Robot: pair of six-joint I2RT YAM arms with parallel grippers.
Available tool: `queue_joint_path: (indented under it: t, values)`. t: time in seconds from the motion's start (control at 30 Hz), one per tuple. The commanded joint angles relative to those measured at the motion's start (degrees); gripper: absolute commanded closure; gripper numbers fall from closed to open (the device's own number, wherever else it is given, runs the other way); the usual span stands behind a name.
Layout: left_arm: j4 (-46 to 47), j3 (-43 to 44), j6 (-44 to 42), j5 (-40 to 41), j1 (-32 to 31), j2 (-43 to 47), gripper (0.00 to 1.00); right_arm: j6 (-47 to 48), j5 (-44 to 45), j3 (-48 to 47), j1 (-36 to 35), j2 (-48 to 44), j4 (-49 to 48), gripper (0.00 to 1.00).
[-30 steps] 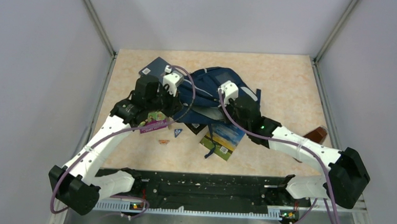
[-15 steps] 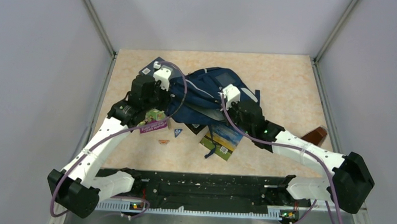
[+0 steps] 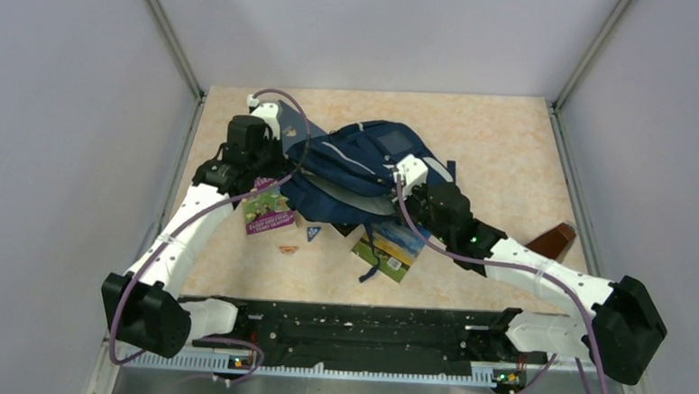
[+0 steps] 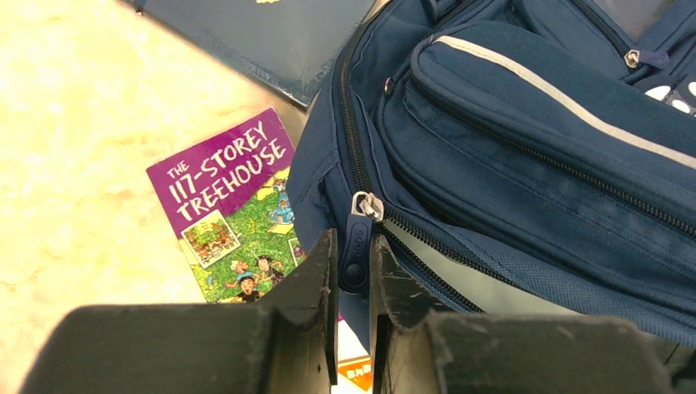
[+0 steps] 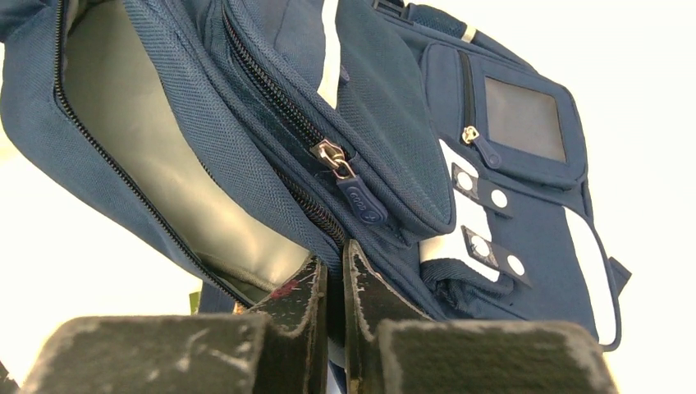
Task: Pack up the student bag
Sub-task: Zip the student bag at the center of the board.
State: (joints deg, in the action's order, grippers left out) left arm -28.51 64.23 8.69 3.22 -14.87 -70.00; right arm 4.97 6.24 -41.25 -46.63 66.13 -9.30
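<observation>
While my right gripper [image 5: 331, 275], closed tight, holds the open rim of the student bag [image 3: 366, 157] lying crosswise on the bench [image 3: 511, 142], my left gripper [image 4: 354, 250] pinches its zipper pull [image 4: 358, 234] at the bag's left end.

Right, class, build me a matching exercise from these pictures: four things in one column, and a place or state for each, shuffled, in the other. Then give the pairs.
Things
1. student bag
2. purple book
3. zip pull
4. brown object

Places or states
A. pinched between the left fingers
B. near the right edge of the table, apart from the bag
C. main compartment unzipped, pale lining showing
D. lying cover up beside the bag

Pairs: 1-C, 2-D, 3-A, 4-B
</observation>
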Motion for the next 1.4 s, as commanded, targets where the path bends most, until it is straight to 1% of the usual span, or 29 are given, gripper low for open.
queue_joint_path:
  t: [0.0,0.07,0.17,0.23,0.27,0.33,0.4,0.43,0.47,0.53,0.63,0.8,0.97,1.0,1.17,1.37]
  values:
    - [5.7,1.9,0.3,-1.7,1.8,0.5,1.00,-0.5,-1.1,-0.2,0.6,-3.5,-7.1,0.90]
    - [7.8,-1.0,-0.4,-6.3,1.8,2.2,1.00,-0.9,-1.1,-1.6,0.5,-3.1,-5.2,0.77]
    - [6.8,-2.2,-1.2,-11.0,1.8,4.0,1.00,-2.0,-1.2,-4.4,0.5,-3.0,-1.1,0.50]
    - [7.2,-2.9,-0.8,-12.2,1.8,5.5,1.00,-3.0,-1.7,-5.5,0.6,-3.2,-0.2,0.39]
    - [7.4,-3.0,-0.7,-12.8,1.8,6.0,1.00,-3.5,-2.2,-6.0,0.5,-3.3,0.0,0.37]
    - [7.8,-3.0,-0.3,-13.8,1.8,6.6,1.00,-4.5,-3.9,-7.3,0.5,-3.0,0.2,0.35]
    - [7.8,-3.1,0.0,-14.5,1.8,6.9,1.00,-8.0,-5.5,-9.2,0.5,-2.1,0.5,0.33]
    - [7.8,-3.2,0.2,-14.6,1.8,7.0,1.00,-8.9,-6.7,-10.3,0.5,-1.4,0.7,0.31]
    - [7.9,-3.3,0.5,-14.8,1.8,7.1,1.00,-9.5,-8.5,-11.3,0.5,-0.5,0.8,0.27]
    - [8.2,-3.6,1.1,-15.3,1.7,6.9,1.00,-11.3,-9.4,-13.4,0.3,1.5,0.8,0.23]
    - [8.2,-3.7,1.8,-15.7,1.8,6.5,1.00,-12.2,-8.7,-17.2,-0.5,5.6,2.5,0.21]
    - [8.2,-4.1,1.9,-15.0,1.8,6.5,1.00,-7.2,-2.1,-25.6,-4.5,13.6,8.2,0.21]
    - [8.1,-4.0,1.9,-15.0,1.8,7.0,1.00,-5.3,-3.9,-30.8,-7.1,18.4,9.1,0.21]
    - [8.1,-4.0,1.9,-15.0,1.8,7.1,1.00,-5.3,-4.3,-31.4,-7.4,19.1,10.4,0.21]
    - [8.1,-4.0,1.9,-14.9,1.8,7.2,1.00,-6.6,-4.7,-32.4,-10.3,22.0,9.7,0.21]
    - [8.0,-4.1,1.9,-15.1,1.8,7.2,1.00,-5.4,0.9,-32.0,-13.5,25.6,10.0,0.22]
